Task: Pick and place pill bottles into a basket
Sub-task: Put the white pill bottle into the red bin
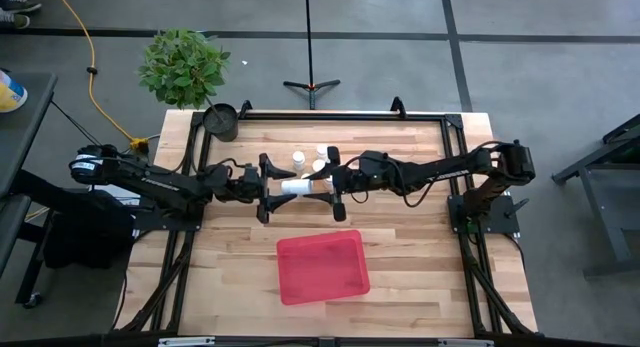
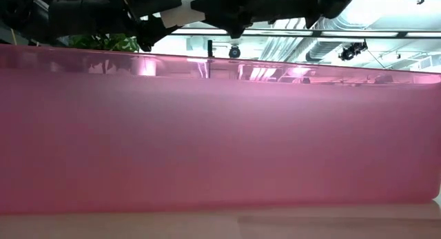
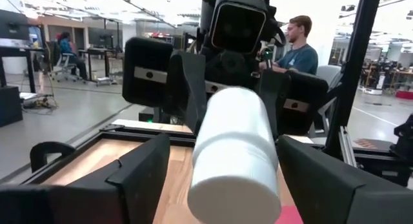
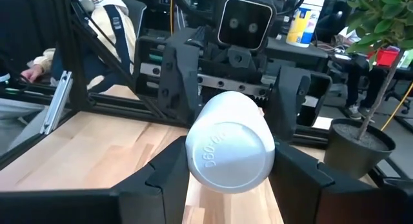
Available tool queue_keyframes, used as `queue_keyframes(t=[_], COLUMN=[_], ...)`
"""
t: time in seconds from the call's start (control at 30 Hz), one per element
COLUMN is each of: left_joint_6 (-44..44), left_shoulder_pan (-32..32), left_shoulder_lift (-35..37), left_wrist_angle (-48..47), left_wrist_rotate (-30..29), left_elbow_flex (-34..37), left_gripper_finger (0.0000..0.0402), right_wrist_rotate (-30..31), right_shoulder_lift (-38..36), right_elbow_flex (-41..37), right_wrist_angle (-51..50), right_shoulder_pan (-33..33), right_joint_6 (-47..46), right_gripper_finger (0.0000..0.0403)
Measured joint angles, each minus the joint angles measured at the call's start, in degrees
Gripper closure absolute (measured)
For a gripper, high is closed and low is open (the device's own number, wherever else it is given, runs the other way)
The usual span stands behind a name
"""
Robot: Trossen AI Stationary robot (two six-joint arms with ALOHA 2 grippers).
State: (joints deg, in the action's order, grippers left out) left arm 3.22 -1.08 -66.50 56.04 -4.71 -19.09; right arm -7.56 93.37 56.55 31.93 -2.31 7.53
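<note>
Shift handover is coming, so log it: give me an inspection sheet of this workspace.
Surface: wooden table, nothing spilled.
Job's things: red basket, no bottles seen inside; held bottle level in the air; several standing bottles behind it.
Clutter: potted plant at a table corner.
Grippers: left gripper and right gripper, one at each end of the held bottle.
Cables: yellow cable on the floor.
Surroundings: tripod stand; seated person.

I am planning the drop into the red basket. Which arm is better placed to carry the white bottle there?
Probably right. The right gripper appears closed on the white pill bottle, while the left gripper looks open around it. The red basket lies about equally near both.
</note>
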Motion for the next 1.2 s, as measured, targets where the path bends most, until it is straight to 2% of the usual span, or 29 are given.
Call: queue_keyframes(t=[0.57, 1.2], left_joint_6=[0.02, -1.33], left_shoulder_pan=[0.00, -0.02], left_shoulder_lift=[0.00, 1.71], left_wrist_angle=[-0.36, -1.17], left_wrist_rotate=[0.87, 0.98], left_elbow_flex=[0.00, 0.00], left_gripper_finger=[0.0187, 0.0191], right_wrist_rotate=[0.56, 0.69], right_shoulder_lift=[-0.08, -0.08], right_elbow_flex=[-0.02, 0.09], right_wrist_angle=[0.06, 0.01], right_shoulder_pan=[0.00, 0.00], right_joint_6=[0.05, 0.10], right_gripper_finger=[0.0230, 0.0225])
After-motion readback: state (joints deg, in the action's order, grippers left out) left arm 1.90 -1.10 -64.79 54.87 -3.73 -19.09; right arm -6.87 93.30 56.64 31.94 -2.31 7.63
